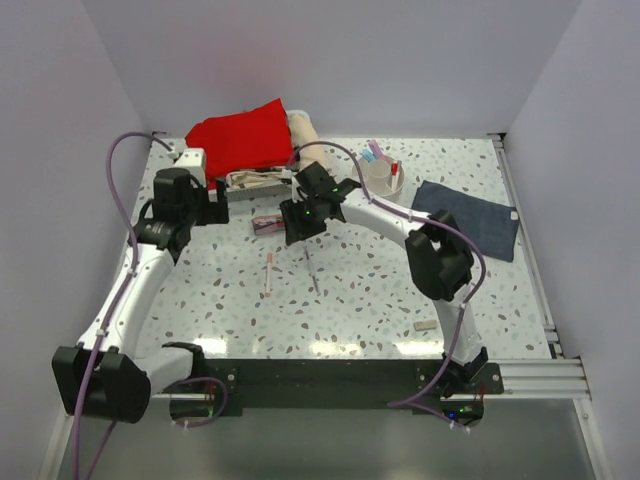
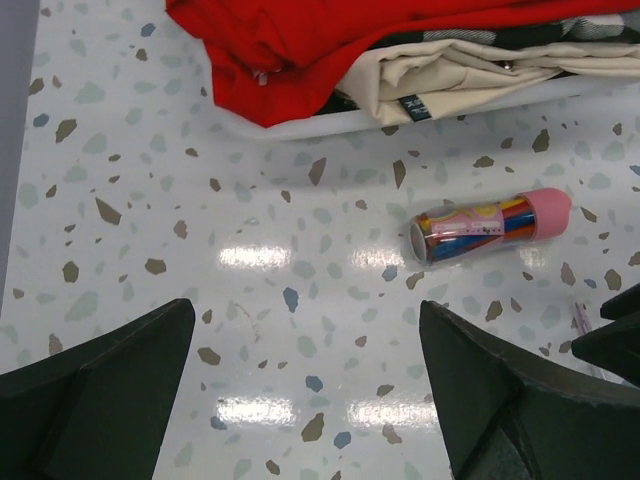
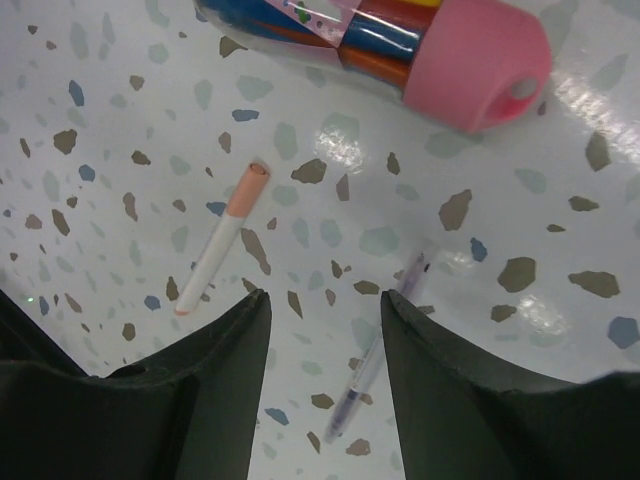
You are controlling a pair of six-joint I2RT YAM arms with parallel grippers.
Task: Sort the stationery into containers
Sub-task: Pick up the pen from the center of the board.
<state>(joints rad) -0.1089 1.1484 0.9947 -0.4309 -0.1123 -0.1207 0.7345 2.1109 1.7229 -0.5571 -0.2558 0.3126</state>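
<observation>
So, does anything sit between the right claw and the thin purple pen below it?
Nothing visible does. The right claw hangs open and empty, and the thin purple pen lies on bare table in line with the gap between its jaws. The white-and-pink pen and the pink-capped tube lie clear of that line.

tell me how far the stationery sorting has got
Done: a few markers stand in the white round plastic organiser. In hand: nothing; the left gripper is open and empty, the right gripper hovers open over a thin purple pen. Left on the table: that pen, a red-and-white pen, the pink-capped clear tube and the small beige eraser block.
</observation>
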